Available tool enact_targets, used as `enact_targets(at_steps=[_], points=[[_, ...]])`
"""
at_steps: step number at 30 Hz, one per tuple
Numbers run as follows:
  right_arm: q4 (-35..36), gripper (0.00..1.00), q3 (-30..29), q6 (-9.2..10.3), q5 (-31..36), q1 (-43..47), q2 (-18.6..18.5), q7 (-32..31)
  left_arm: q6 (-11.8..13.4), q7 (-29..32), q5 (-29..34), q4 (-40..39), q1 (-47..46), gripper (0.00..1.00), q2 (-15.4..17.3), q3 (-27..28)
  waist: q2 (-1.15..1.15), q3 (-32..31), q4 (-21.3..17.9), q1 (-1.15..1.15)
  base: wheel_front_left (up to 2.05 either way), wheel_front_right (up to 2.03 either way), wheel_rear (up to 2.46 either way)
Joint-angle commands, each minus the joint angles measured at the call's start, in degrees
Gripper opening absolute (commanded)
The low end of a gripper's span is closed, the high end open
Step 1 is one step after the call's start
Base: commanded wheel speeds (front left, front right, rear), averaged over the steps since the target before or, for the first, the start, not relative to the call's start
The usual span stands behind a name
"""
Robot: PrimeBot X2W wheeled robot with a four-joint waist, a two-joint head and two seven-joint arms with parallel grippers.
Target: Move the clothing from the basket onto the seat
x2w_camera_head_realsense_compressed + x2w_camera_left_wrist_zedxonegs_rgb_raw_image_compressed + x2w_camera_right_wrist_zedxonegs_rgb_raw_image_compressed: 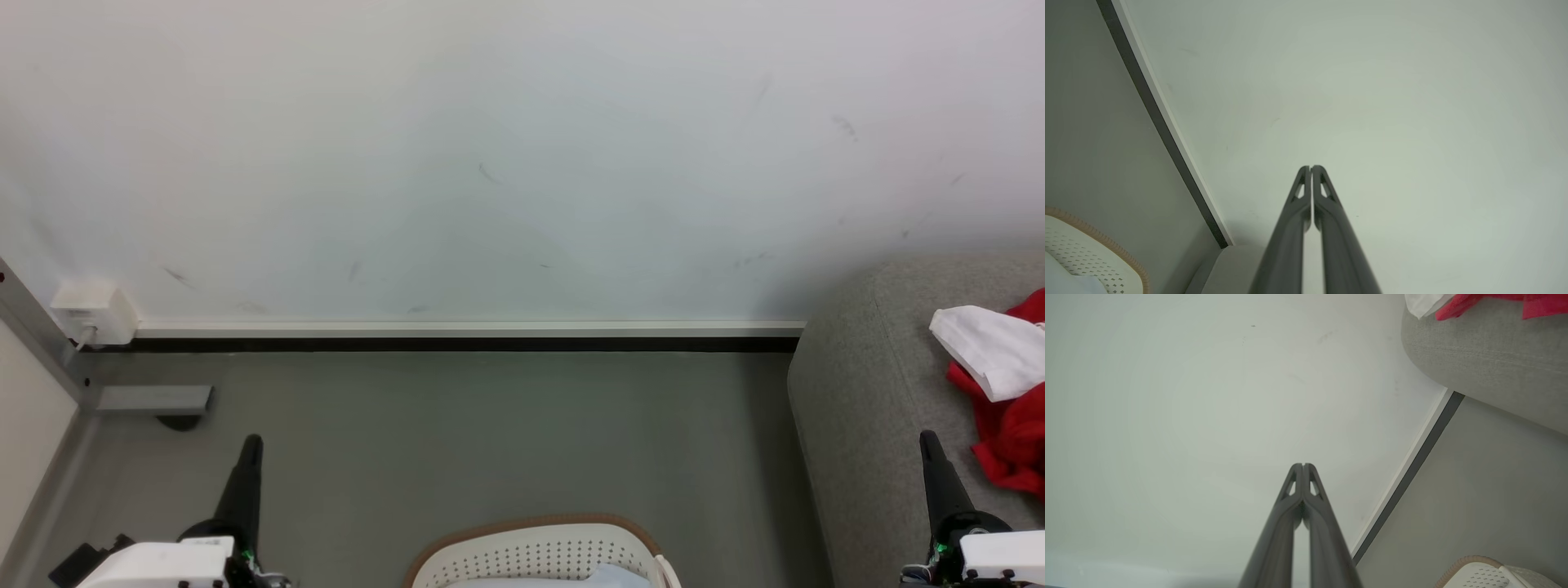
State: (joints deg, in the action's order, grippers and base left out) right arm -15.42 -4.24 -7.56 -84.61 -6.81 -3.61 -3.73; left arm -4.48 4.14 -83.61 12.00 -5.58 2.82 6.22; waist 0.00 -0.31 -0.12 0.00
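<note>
the clothing [1011, 445] lies on the seat [865, 392], a rumpled red heap with a white part of it spread over the top, up against the right edge of the head view so i can't see how far it runs. the seat stands to the right, against the wall [506, 163], and the basket [531, 520] sits on the floor [490, 425] well apart from it, straight in front of the robot. of the basket i get no more than the far rim and a strip of dotted wall, with a pale sheet [608, 578] lying inside and no red showing there; the rest is cut off below, so i can't tell whether anything is left in it. to my eye the job looks done or very nearly, with at most a check of the basket remaining. the left gripper [251, 443] is raised to the left of the basket, its two dark fingers pressed flat together with nothing between them, pointing up at the wall. the right gripper [928, 439] mirrors it on the other side, clenched on nothing too, raised in front of the seat's edge and just beside the red heap without touching it.
</note>
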Motion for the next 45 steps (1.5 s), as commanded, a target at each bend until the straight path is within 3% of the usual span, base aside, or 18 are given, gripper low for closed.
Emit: enact_targets(at_steps=[1, 22, 45], points=[[0.4, 0.00, -0.4, 0.11, -1.0, -0.7, -0.1, -0.4, 0.1, 0.4, -0.9, -0.5, -0.7, 0.00, 0.2, 0.3, 0.00, 0.0, 0.0, 0.00, 0.00, 0.00, 0.00], [0.8, 0.00, -1.6, 0.14, -8.6, -0.6, -0.1, -2.3, 0.2, 2.5, -9.1, -1.5, -0.8, 0.00, 0.1, 0.5, 0.00, 0.2, 0.1, 0.00, 0.00, 0.00, 0.00], [0.8, 0.00, -1.2, 0.14, -9.0, -0.6, -0.4, -1.9, 0.2, 2.6, -9.1, -1.4, -0.7, 0.00, 0.1, 0.5, 0.00, 0.2, 0.1, 0.00, 0.00, 0.00, 0.00]])
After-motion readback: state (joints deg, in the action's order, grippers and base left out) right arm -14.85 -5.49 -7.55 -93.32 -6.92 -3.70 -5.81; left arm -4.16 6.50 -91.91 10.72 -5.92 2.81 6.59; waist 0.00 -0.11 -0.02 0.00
